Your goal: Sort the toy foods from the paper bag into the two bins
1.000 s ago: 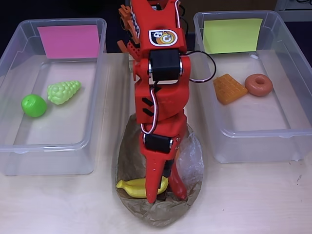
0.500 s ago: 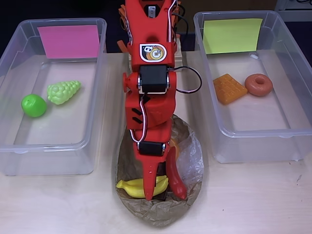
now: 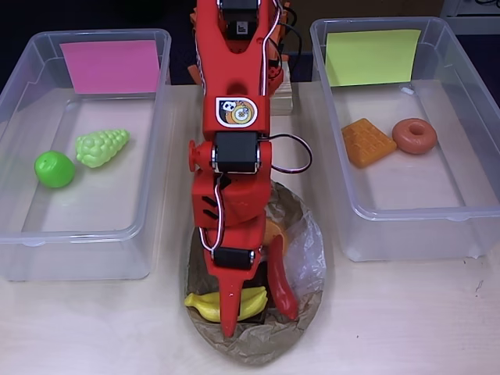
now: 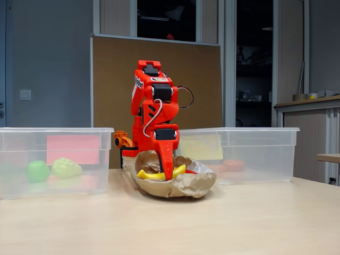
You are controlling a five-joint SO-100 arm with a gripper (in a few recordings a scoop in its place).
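A: Surface?
B: Pale wood-grain bench (image 3: pixel 94 328), matte, lit evenly. Behind it in the fixed view, a brown pinboard panel (image 4: pixel 117 79), grey wall (image 4: pixel 48 64) with a light switch, and dark glazed openings at the right.

A: Containers?
B: Two clear bins. The one with the pink label (image 3: pixel 16 101) sits at the left of the overhead view and holds a green apple (image 3: pixel 54 169) and light-green grapes (image 3: pixel 101 147), close together. The one with the yellow-green label (image 3: pixel 469 211) sits at the right and holds an orange waffle (image 3: pixel 367 141) and a brown donut (image 3: pixel 414 135), just beside each other.

A: The paper bag?
B: Crumpled brown paper bag (image 3: pixel 258 344) between the bins, near the front edge, lying flat and open with a clear plastic window patch. Inside: yellow banana (image 3: pixel 205 305), red chili (image 3: pixel 281 285), and an orange piece partly hidden under the arm.

A: The hand?
B: Orange-red hand (image 3: pixel 238 308) points down into the bag, one finger crossing the banana. Whether it is open or closed, I cannot tell.
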